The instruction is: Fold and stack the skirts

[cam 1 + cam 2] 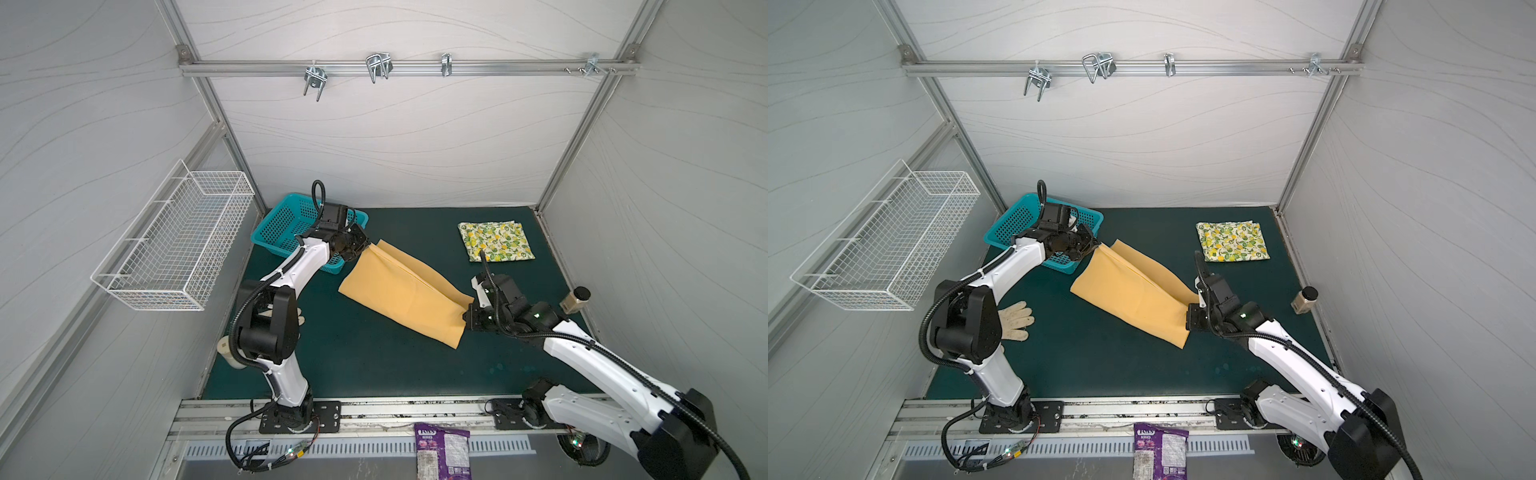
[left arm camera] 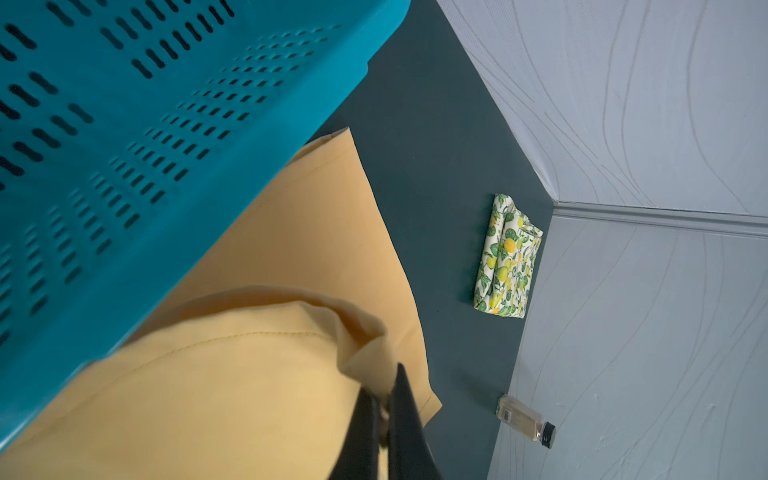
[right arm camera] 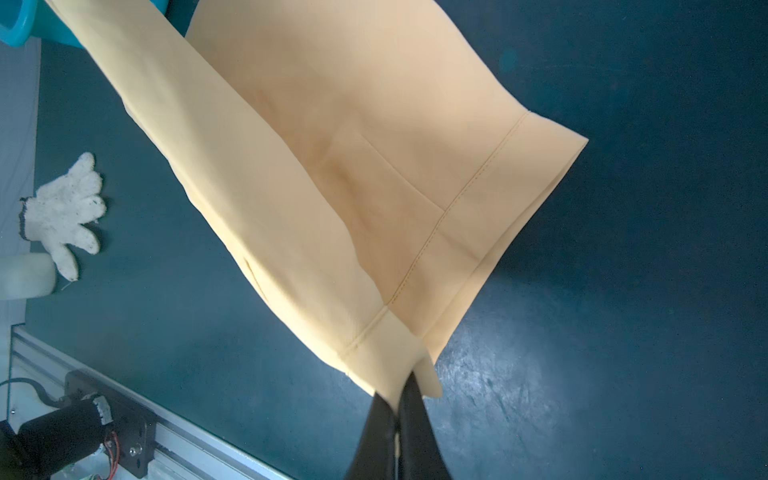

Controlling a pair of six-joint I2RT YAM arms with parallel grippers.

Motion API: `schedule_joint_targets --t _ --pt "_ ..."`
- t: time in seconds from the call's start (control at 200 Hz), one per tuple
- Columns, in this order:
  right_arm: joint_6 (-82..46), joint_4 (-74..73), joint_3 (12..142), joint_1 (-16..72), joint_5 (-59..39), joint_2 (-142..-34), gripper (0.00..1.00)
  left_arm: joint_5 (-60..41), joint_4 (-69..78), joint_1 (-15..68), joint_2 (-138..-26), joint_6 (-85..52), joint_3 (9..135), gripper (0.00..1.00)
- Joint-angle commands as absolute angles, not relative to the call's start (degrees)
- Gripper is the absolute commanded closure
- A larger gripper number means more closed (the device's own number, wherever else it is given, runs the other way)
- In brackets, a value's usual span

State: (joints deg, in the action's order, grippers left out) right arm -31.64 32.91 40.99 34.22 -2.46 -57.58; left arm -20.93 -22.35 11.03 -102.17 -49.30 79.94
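The mustard-yellow skirt [image 1: 405, 291] [image 1: 1133, 293] hangs stretched above the green mat between both arms. My left gripper [image 1: 365, 246] [image 1: 1096, 247] [image 2: 388, 382] is shut on its end next to the teal basket. My right gripper [image 1: 468, 314] [image 1: 1188, 318] [image 3: 403, 390] is shut on the hemmed corner at the opposite end [image 3: 407, 353]. The lemon-print skirt [image 1: 494, 242] [image 1: 1231, 242] [image 2: 507, 257] lies folded on the mat at the back right, away from both grippers.
A teal basket [image 1: 286, 226] [image 1: 1017, 224] [image 2: 124, 124] stands at the back left by my left arm. A small bottle [image 1: 575, 300] [image 1: 1304, 300] [image 2: 525, 419] stands by the right wall. A white glove [image 1: 1015, 321] [image 3: 64, 212] and a cream bottle [image 1: 228, 351] sit near the left arm's base. A wire rack [image 1: 174, 245] hangs on the left wall.
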Motion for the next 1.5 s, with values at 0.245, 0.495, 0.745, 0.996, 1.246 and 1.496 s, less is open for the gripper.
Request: schedule_joint_targets --t 0.245,0.495,0.745,0.996,1.246,1.496 --pt "-28.3 27.3 42.3 24.3 -11.9 -67.1 0.96 -17.8 -18.6 12.3 -110.9 -50.5 87.2 1.0" --pt "-26.7 25.5 43.8 19.9 -14.3 -72.3 0.96 -17.0 -18.6 12.4 -115.2 -51.1 90.0 1.0" --pt "-25.6 23.7 45.0 17.0 -16.8 -77.8 0.96 -17.2 -20.0 13.0 -119.5 -51.2 95.1 0.99" --pt "-25.0 21.5 45.4 14.8 -18.4 -82.5 0.96 -17.8 -21.2 13.2 -122.8 -51.2 97.9 0.92" --pt "-24.1 20.5 46.2 13.1 -19.8 -86.4 0.95 -18.0 -21.6 13.4 -123.8 -51.0 98.2 0.8" --pt "-24.2 19.2 46.4 12.2 -21.2 -89.0 0.95 -18.0 -22.0 14.1 -120.5 -50.2 96.9 0.71"
